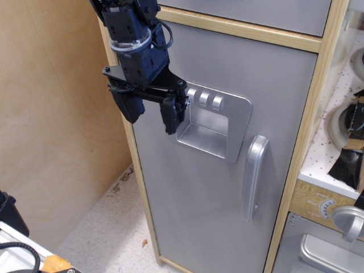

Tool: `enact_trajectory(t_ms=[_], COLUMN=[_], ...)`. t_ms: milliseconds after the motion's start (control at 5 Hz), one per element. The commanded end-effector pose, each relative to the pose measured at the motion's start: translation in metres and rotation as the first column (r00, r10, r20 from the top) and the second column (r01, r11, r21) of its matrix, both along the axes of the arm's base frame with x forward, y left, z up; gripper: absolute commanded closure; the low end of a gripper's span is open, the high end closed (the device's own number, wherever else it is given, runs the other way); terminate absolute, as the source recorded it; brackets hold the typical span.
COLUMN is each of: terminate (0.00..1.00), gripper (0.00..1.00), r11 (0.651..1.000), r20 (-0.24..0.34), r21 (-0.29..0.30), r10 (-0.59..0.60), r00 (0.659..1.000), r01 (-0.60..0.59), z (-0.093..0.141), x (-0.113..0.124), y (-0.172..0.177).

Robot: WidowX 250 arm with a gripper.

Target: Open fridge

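The fridge (199,193) is a tall toy cabinet with a light wood frame and a long grey door, which stands closed. The door has a silver dispenser recess (213,128) with three knobs and a curved silver vertical handle (253,176) near its right edge. My black gripper (151,114) hangs in front of the door's upper left, just left of the recess. Its two fingers (172,115) point down, apart, with nothing between them. It is well left of the handle and not touching it.
A short grey panel (256,14) sits above the door. To the right is a white pegboard counter (335,153) with black items and a small grey oven door (318,250) with a round silver knob (348,220). A plywood wall (51,114) stands at left.
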State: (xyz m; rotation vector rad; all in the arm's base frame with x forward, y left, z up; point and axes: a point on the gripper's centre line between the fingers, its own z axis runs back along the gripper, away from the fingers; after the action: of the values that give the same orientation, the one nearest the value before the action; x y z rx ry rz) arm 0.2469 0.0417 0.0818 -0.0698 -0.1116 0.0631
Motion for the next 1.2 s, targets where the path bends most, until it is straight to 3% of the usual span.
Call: enact_trajectory(t_ms=[0,200,600,1000], terminate=[0.00,0.00,0.00,0.00], gripper=[0.00,0.00,0.00,0.00], r11=[1.000,1.000,0.999,1.000], r20=[0.000,-0.001,0.068,0.153], r21=[0.000,-0.013,-0.031,-0.027], r10=[0.000,0.018,0.045,-0.008], r00=[1.000,1.000,0.997,0.988], r01=[0.000,-0.018,-0.043,0.012], z=[0.000,-0.010,-0.029,-0.050], x=[0.000,0.012,0.033,0.055], y=[0.000,-0.026,-0.078,-0.094])
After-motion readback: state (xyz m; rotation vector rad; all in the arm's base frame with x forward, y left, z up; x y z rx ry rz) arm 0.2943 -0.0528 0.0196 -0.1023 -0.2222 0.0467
